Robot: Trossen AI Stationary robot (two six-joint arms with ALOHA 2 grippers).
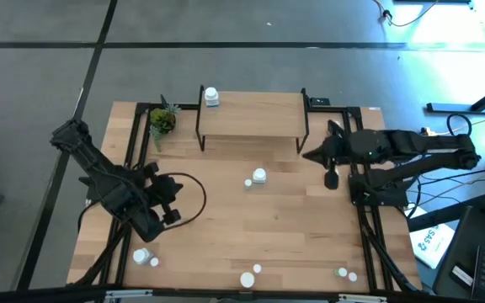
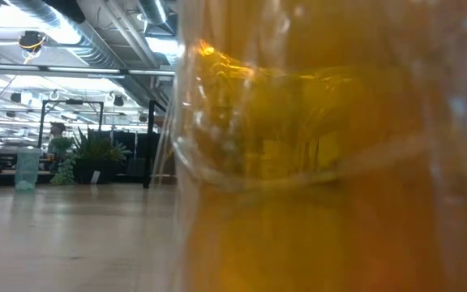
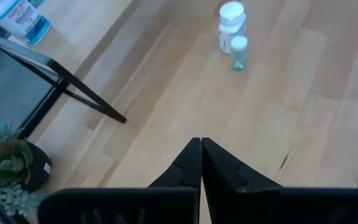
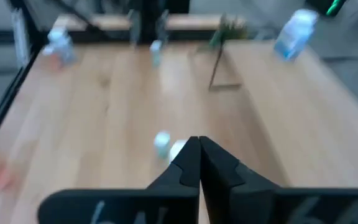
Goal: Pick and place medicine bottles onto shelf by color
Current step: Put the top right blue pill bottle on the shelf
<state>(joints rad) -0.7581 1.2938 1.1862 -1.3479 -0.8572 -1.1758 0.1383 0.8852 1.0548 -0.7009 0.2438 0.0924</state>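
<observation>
Bottles lie scattered along the table's near edge (image 1: 226,290), and two more (image 1: 256,178) sit mid-table. The left gripper (image 3: 201,146) and right gripper (image 4: 199,146) both hover with fingers pressed together, empty. One white bottle (image 1: 211,97) stands on the shelf (image 1: 255,114) at the far side.

The left gripper (image 1: 173,215) sits at 8 o'clock with fingers pressed together, while the right gripper (image 1: 307,156) reaches in from 3 o'clock, fingers likewise closed.
</observation>
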